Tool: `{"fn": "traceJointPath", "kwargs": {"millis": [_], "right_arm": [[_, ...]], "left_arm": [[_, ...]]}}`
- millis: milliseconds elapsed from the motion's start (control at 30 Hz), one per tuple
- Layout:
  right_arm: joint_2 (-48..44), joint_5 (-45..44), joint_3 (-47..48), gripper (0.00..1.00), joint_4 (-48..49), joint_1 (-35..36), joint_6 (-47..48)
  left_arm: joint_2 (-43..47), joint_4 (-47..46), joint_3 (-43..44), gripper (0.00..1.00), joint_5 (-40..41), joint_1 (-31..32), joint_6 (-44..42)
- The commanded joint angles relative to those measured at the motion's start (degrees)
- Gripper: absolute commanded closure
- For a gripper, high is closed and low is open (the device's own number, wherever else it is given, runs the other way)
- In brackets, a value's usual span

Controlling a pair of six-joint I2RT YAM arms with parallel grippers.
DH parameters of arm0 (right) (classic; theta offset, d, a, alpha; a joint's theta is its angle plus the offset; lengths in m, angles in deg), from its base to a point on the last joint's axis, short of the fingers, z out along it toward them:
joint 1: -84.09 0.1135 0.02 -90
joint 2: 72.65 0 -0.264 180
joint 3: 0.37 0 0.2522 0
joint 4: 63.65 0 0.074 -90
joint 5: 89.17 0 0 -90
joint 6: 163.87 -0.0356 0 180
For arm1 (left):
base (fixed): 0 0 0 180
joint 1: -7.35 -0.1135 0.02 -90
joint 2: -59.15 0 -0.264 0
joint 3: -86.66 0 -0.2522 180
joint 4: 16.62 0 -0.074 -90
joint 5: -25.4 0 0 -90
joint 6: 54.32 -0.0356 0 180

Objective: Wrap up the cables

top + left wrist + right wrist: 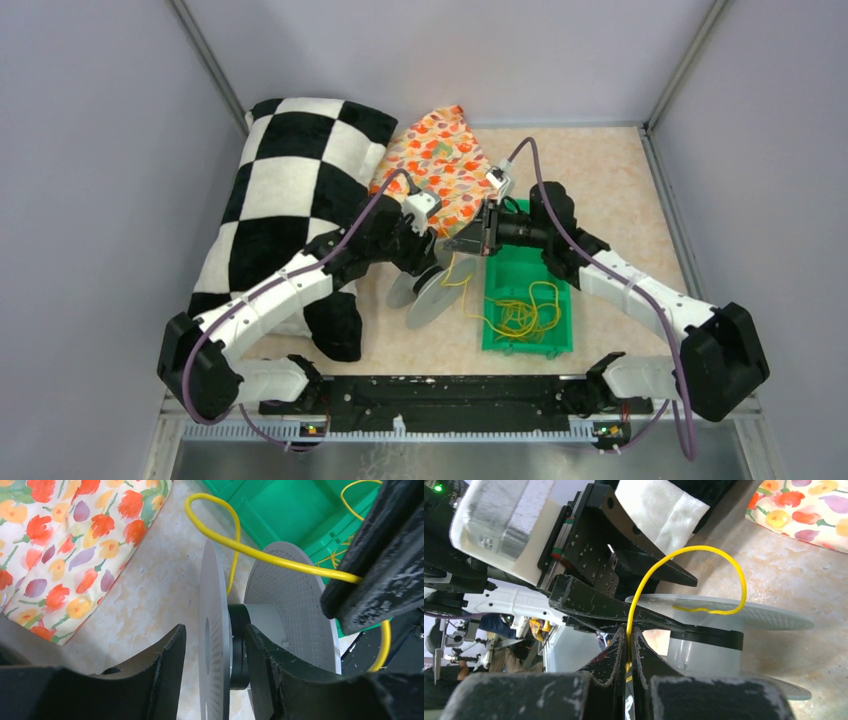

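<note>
- Beside the green bin [525,346], the left gripper [214,647] is closing around one flange of the grey spool [295,590] to steady it.
- The right gripper [628,636] pinches the yellow cable [704,549] to feed the hub; its loose loops [520,318] lie in the bin.

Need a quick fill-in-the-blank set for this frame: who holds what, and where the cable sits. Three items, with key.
1. The ____ gripper is pinched shut on the thin yellow cable.
2. The left gripper is closing around one flange of the grey ____.
3. The rest of the cable lies in loose loops inside the ____ bin.

Missing words: right; spool; green.
</note>
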Motion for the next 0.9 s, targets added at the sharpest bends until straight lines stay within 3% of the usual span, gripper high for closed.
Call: {"fn": "traceJointPath", "kwargs": {"millis": [0, 167, 333, 600, 667, 800, 867], "right_arm": [[1.4, 1.1, -0.9, 1.0, 6.1, 0.2, -2.5], [1.8, 1.6, -1.3, 1.0, 7.6, 0.2, -3.5], [2.0, 2.7, -1.9, 1.0, 10.1, 0.2, -5.2], [2.5, 4.7, -3.5, 1.0, 16.0, 0.3, -9.2], [2.8, 4.9, -3.7, 1.0, 16.8, 0.6, -9.7], [3.1, 5.0, -4.5, 1.0, 18.4, 0.7, -10.7], [3.2, 5.0, -4.6, 1.0, 18.7, 0.7, -11.0]], "left_arm": [[2.1, -0.5, -0.9, 0.49, 0.0, -0.3, 0.9], [2.0, -1.0, -1.6, 0.66, 0.0, -0.4, 1.1], [1.2, -0.9, -2.0, 0.55, -0.8, -0.4, 0.7], [1.0, -1.4, -2.0, 0.54, -0.7, -0.4, 1.2], [1.0, -1.5, -1.9, 0.6, -0.5, -0.4, 1.1], [1.0, -1.5, -1.9, 0.91, -0.3, -0.5, 1.2], [1.0, -1.5, -2.0, 0.99, -0.3, -0.4, 1.2]]}}
